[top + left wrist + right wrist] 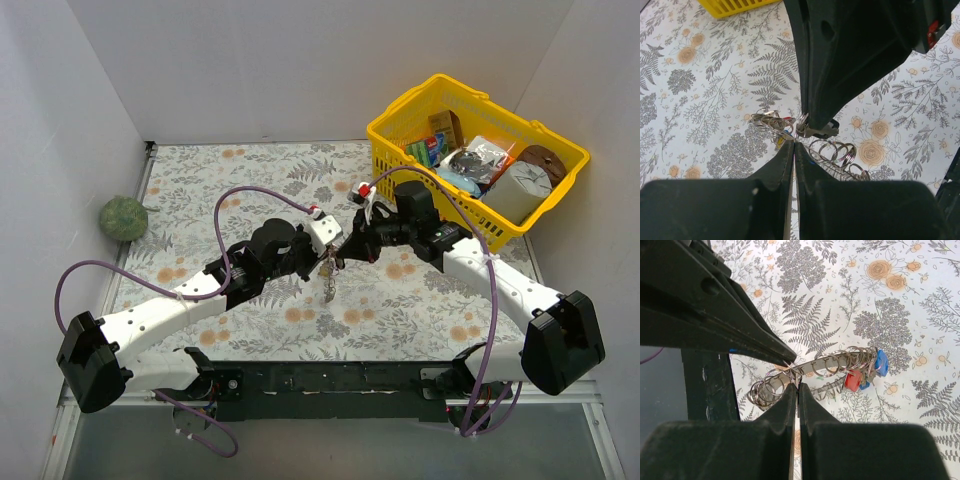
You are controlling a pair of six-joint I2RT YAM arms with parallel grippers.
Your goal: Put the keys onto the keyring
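The keyring (830, 361) hangs between my two arms, above the middle of the tabletop (250, 170). It seems to be clear of the floral surface, with a short string of links dangling under it. My left tool (789, 361) is pinched nearly shut on its rim. My right tool (796, 386) is fully shut at almost the same spot, but I cannot tell whether it grips the rim or one of the small loops. The keys (881, 362) sit bunched at the far end of the ring, with a blue head and a red head (852, 381) showing.

To do this step well, I judge the left tool should act as a motionless anchor while the right tool makes only small, slow moves. The tips are crowded nose to nose, so any twist could spring the thin metal out of the grip. I would steer by the right wrist view, which shows the ring best.

The ring is a thin, flat, silvery band seen nearly edge-on. It is strung with many small wire loops, glossy and probably slippery. The key heads look like smooth coloured plastic, and the fingers are matte black and taper to fine points.
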